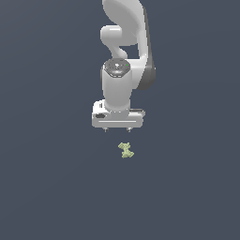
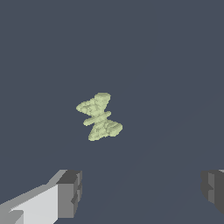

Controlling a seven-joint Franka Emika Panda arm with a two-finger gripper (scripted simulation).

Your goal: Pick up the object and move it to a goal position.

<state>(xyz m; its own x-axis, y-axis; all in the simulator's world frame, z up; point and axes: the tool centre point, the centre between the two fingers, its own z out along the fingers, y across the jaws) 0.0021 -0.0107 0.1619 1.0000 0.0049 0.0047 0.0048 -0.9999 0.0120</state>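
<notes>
The object (image 1: pixel 125 150) is a tiny pale yellow-green lumpy bone-like piece lying on the dark grey floor. It also shows in the wrist view (image 2: pixel 99 117), flared at both ends with a narrow waist. My white gripper (image 1: pixel 117 130) hangs on the arm above and just behind the object, apart from it. Its jaws stand wide open and empty. In the wrist view the two grey fingertips (image 2: pixel 70 194) sit far apart, with the object ahead of the gap between them, nearer this one.
The white Panda arm (image 1: pixel 124 51) rises behind the gripper. Flat dark grey floor (image 1: pixel 47 187) lies all around.
</notes>
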